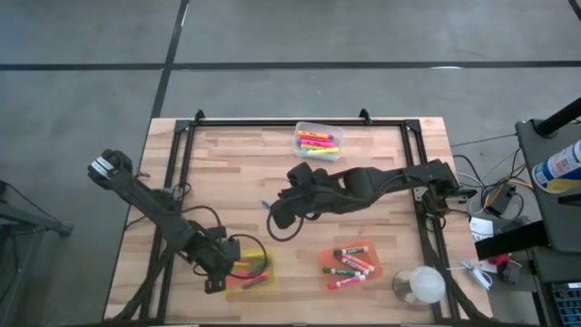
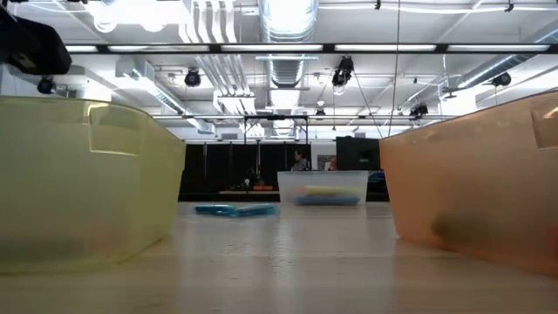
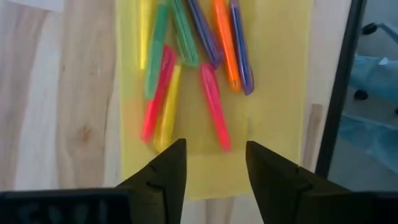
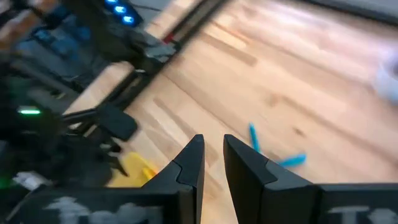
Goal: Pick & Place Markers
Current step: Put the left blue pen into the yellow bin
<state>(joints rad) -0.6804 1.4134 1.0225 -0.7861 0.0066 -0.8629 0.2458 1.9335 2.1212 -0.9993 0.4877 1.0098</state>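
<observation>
My left gripper (image 1: pixel 229 264) (image 3: pixel 214 155) hangs open over the left end of the yellow bin (image 1: pixel 261 283) (image 3: pixel 273 93), fingers pointing steeply down with nothing between them. Several markers lie on the bin's floor, among them a pink one (image 3: pixel 214 109), a green one (image 3: pixel 183 37) and an orange one (image 3: pixel 225 43). My right gripper (image 1: pixel 278 216) (image 4: pixel 213 146) hovers above the middle of the table, its fingers a narrow gap apart and empty. Two blue markers (image 4: pixel 254 137) (image 2: pixel 235 209) lie on the wood just beyond it.
An orange bin (image 1: pixel 377 271) (image 2: pixel 479 183) with white-barrelled markers stands at the near right. A clear bin (image 1: pixel 304 127) (image 2: pixel 323 183) with neon highlighters sits at the far edge. A clear round container (image 1: pixel 419 286) stands at the near right corner. A black frame (image 1: pixel 182 154) rims the table.
</observation>
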